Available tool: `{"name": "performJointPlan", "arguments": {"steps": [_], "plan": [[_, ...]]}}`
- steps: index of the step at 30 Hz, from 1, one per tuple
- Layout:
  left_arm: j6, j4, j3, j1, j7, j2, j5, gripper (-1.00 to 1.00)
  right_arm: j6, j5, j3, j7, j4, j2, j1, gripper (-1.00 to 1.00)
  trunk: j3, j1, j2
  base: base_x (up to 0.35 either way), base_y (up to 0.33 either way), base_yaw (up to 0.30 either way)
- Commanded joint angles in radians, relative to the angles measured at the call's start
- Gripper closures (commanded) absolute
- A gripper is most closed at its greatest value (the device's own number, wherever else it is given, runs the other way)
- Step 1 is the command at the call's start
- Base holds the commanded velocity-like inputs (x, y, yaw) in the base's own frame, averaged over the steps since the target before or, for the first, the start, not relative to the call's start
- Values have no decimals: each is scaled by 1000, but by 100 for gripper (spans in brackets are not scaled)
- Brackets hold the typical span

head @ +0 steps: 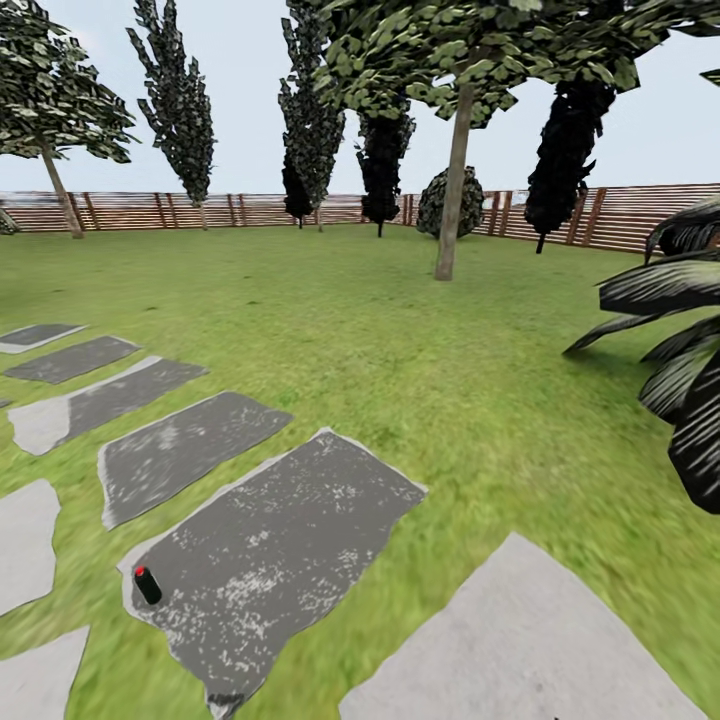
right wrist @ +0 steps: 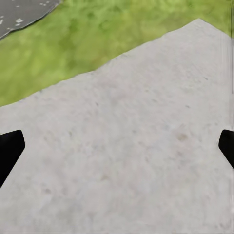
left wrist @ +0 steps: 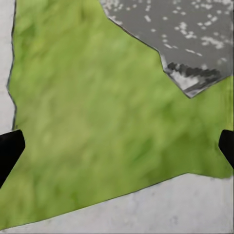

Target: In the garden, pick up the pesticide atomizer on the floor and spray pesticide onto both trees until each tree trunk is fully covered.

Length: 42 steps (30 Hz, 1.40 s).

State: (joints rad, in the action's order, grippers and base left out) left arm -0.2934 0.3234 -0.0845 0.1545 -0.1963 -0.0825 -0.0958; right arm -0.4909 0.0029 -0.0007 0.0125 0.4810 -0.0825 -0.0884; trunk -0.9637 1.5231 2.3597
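I've done nothing yet: both pincers [left wrist: 117, 146] [right wrist: 117, 146] hang released, sprayer [head: 147, 585] lower left on a slab [head: 280, 550], trunk [head: 453, 180] unsprayed.

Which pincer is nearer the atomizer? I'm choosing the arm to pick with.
Likely left. The atomizer lies low left on the dark paver; the left pincer hovers beside that paver, the right pincer over pale stone.

Fenced garden, green lawn [head: 420, 370], grey stepping slabs [head: 270, 550], slatted wooden fence [head: 200, 210], tall trees [head: 455, 150]
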Motion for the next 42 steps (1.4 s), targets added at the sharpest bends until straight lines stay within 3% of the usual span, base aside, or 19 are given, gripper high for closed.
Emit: {"name": "performJointPlan", "arguments": {"steps": [1, 42], "plan": [[-4, 0, 1, 0, 1, 0, -10, -100, -3, 0, 0, 1, 0, 0, -1, -100, -1, 0, 0, 246, -233, 63], [-4, -1, 1, 0, -1, 0, -10, -100, -3, 0, 3, 1, -1, 0, -1, -100, -1, 0, 0, 216, -229, 268]]}}
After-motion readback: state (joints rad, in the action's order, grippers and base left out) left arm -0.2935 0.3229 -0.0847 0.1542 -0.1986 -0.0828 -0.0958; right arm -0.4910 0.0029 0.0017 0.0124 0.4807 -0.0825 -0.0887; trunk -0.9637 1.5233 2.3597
